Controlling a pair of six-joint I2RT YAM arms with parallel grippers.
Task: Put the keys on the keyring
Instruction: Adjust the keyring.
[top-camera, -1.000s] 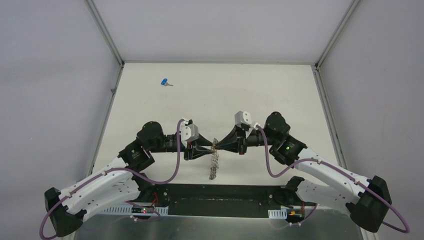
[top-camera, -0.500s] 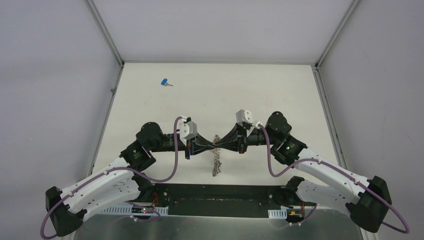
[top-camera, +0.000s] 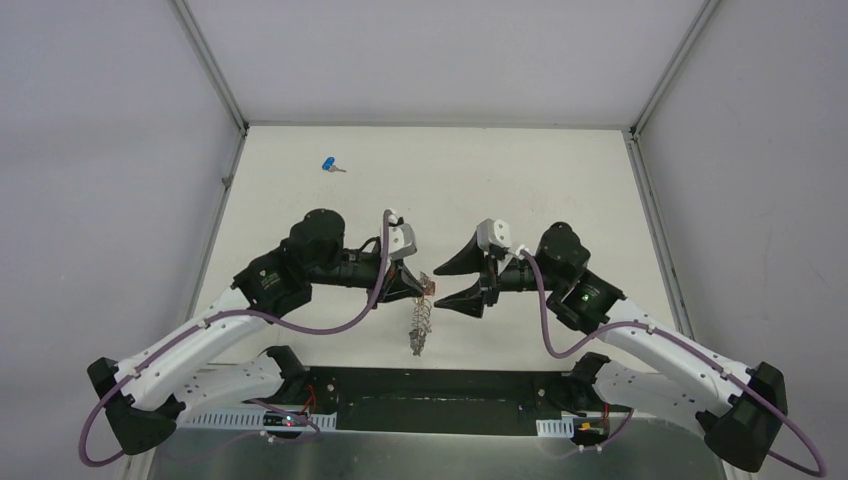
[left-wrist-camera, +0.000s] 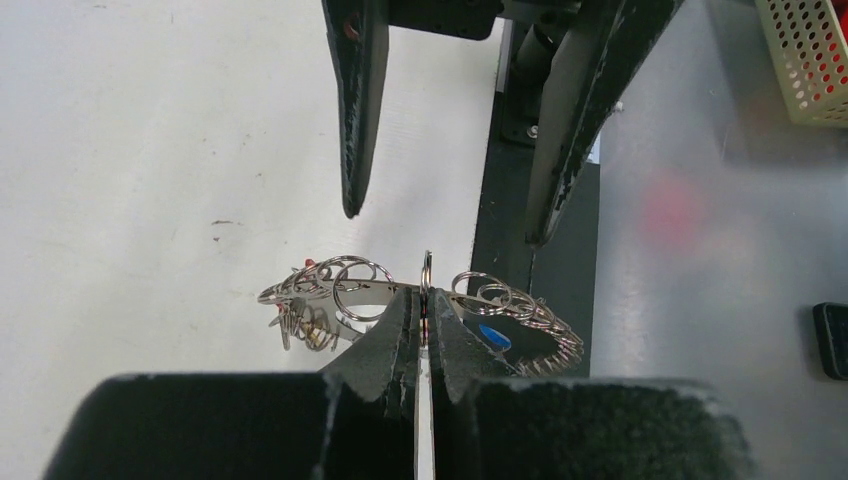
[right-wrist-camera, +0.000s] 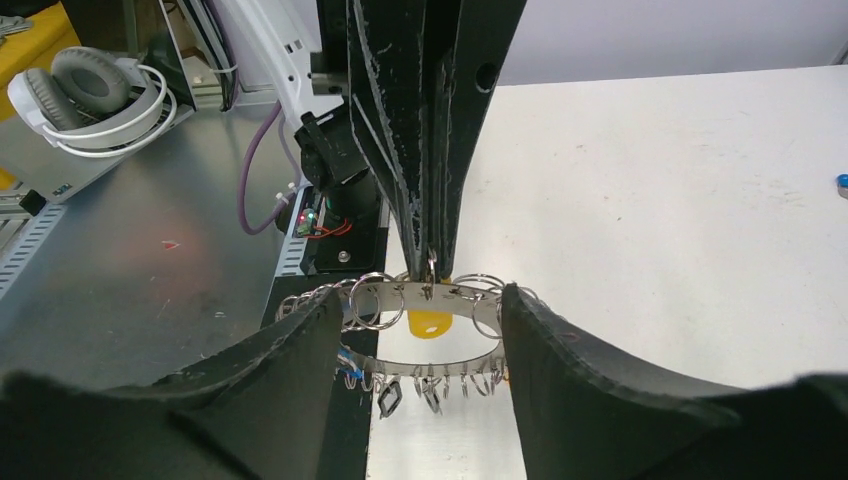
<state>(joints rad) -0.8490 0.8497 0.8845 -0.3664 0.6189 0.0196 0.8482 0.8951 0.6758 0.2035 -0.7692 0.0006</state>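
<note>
Keyring (top-camera: 420, 318) from the top camera: it hangs from the left tool (top-camera: 425, 290), whose fingers are pressed together on its upper rim, and its fringe of small keys trails toward the arm bases. We cannot tell whether its lower end touches the tabletop (top-camera: 520, 180). The right tool (top-camera: 440, 289) faces the left tool from just beside it, fingers spread. A blue key (top-camera: 329, 164) lies on the tabletop well apart from the left tool, toward the far left corner.

From the left wrist, we see the left tool (left-wrist-camera: 424, 305) pinching the keyring (left-wrist-camera: 375, 290) edge-on. The grey band curves away to both sides of the tips, with small wire rings along it. Beyond the left tool, the right tool (left-wrist-camera: 443, 225) stands wide, its fingers (left-wrist-camera: 352, 140) apart from the band.

From the right wrist, the right tool (right-wrist-camera: 420, 300) is spread, one finger on each side of the keyring (right-wrist-camera: 395, 293). The left tool (right-wrist-camera: 430, 240) points down from above, its closed tips on the band's far rim. A yellow head (right-wrist-camera: 428, 323) shows just under the left tool, inside the ring. The blue key (right-wrist-camera: 843, 185) sits at the right edge.
</note>
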